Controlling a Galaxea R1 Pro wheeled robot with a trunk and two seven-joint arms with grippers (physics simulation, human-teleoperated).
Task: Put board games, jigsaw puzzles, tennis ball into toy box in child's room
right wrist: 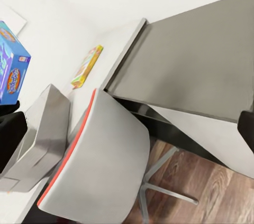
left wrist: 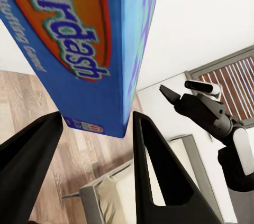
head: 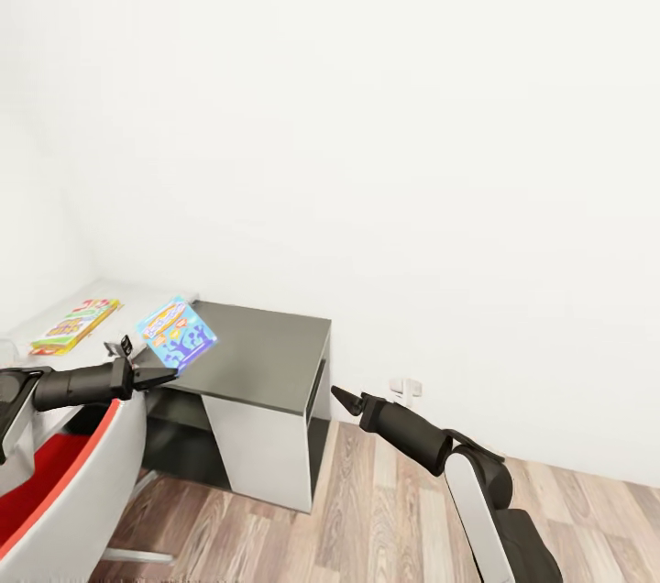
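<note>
Left tool (head: pixel 147 374) is clamped on the blue game (head: pixel 178 332), gripping it by one edge so the box sticks out flat ahead of the fingers. In the left wrist view the two fingers (left wrist: pixel 159 171) sit either side of the box's lower corner, closed down to the box's thickness. I'm carrying it high, above the dark side unit (head: pixel 266 354) and clear of the chair (head: pixel 73 491), my guess so it doesn't snag on the way to the tabletop (head: pixel 110 294).

Right tool (head: pixel 344 400) holds nothing. It hangs low over the wood floor (head: pixel 385 510), well apart from the unit, parked out of the way as far as I can judge. The tips look pinched together to a point in the head view and again in the left wrist view (left wrist: pixel 168 93), but the right wrist view shows them wide apart, so I read it as open.

Second game (head: pixel 77 324), the yellow one, lies flat on the pale tabletop near the wall, untouched. The right wrist view has it too (right wrist: pixel 88 65), beside the unit's edge.

Count from these views:
- games: 2 (one in hand, one on tabletop)
- chair: 1, white shell, red seat
- wall socket (head: pixel 404 389): 1

Can't see the toy box, puzzles or ball from here. A grey slab-like thing (right wrist: pixel 37 139) shows in the right wrist view; can't tell what it is.
</note>
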